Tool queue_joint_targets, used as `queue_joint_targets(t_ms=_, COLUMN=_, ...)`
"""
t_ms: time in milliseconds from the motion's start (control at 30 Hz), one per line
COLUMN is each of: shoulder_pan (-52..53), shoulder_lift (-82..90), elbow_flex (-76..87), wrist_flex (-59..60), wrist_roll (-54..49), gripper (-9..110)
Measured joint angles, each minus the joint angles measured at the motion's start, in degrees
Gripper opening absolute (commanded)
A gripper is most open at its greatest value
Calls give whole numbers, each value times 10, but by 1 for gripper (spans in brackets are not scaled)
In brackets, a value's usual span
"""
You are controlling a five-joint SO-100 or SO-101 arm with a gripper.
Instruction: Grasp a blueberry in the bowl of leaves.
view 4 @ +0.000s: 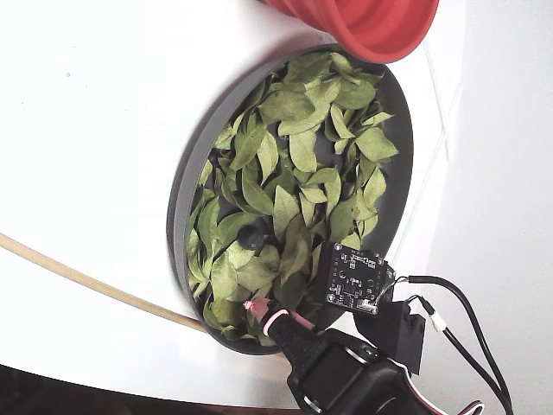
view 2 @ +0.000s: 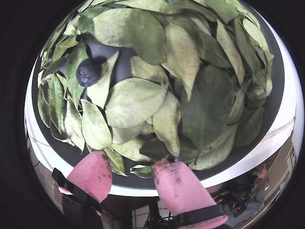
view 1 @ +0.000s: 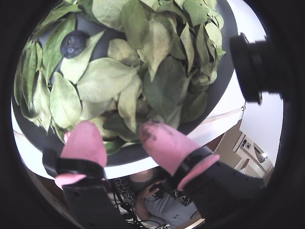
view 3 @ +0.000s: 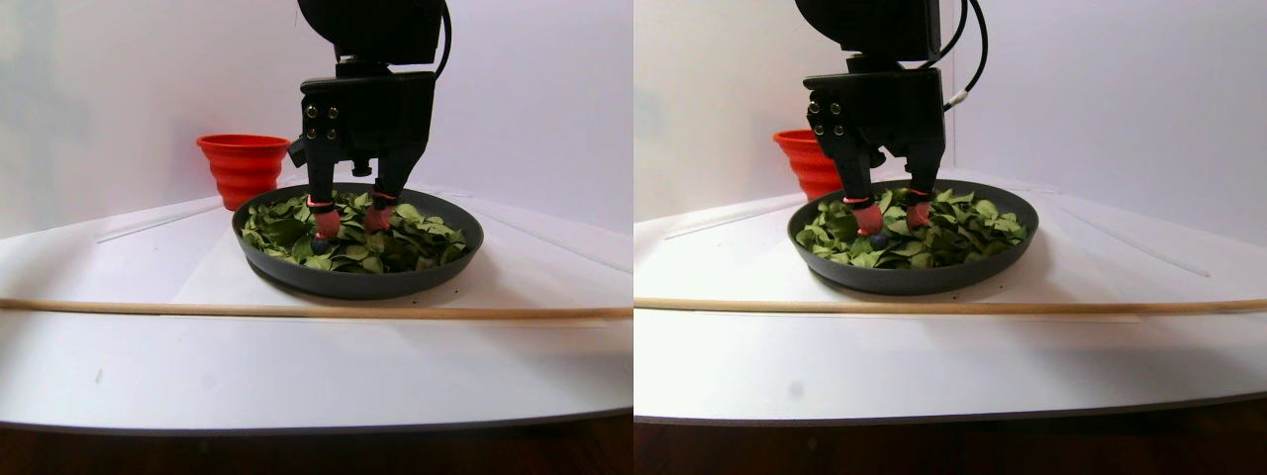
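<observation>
The blueberry (view 1: 74, 44) is a small dark round berry lying among green leaves in the dark grey bowl of leaves (view 1: 133, 155). It also shows in the other wrist view (view 2: 88, 72), the stereo pair view (view 3: 320, 243) and the fixed view (view 4: 251, 238). My gripper (view 1: 118, 129) is open and empty, its pink fingertips (view 2: 95, 174) spread over the leaves near the dish rim (view 2: 279, 81). In both wrist views the berry lies ahead and to the left of the fingers. In the stereo pair view the gripper (view 3: 352, 220) hangs just above the leaves, with the berry below its left finger.
A red-orange plastic bowl (view 3: 243, 163) stands behind the dish (view 3: 356, 282), and touches its far edge in the fixed view (view 4: 363, 22). A thin wooden strip (view 3: 297, 310) lies across the white table in front. A small black camera board (view 4: 354, 278) rides beside the gripper (view 4: 263, 311).
</observation>
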State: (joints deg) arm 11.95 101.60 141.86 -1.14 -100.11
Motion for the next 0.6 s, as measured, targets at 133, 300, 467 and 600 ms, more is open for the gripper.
queue_joint_targets(t_ms=133, shoulder_pan=-4, shoulder_lift=-9, elbow_flex=-11, wrist_flex=-6, wrist_roll=10, gripper=17)
queue_joint_targets(t_ms=300, shoulder_pan=-21, shoulder_lift=-27, elbow_flex=-25, wrist_flex=-22, wrist_roll=8, gripper=17)
queue_joint_targets(t_ms=467, shoulder_pan=-29, shoulder_lift=-48, elbow_flex=-33, wrist_flex=-36, wrist_roll=19, gripper=17)
queue_joint_targets(t_ms=600, shoulder_pan=-36, shoulder_lift=-63, elbow_flex=-43, wrist_flex=-45, wrist_roll=19, gripper=17)
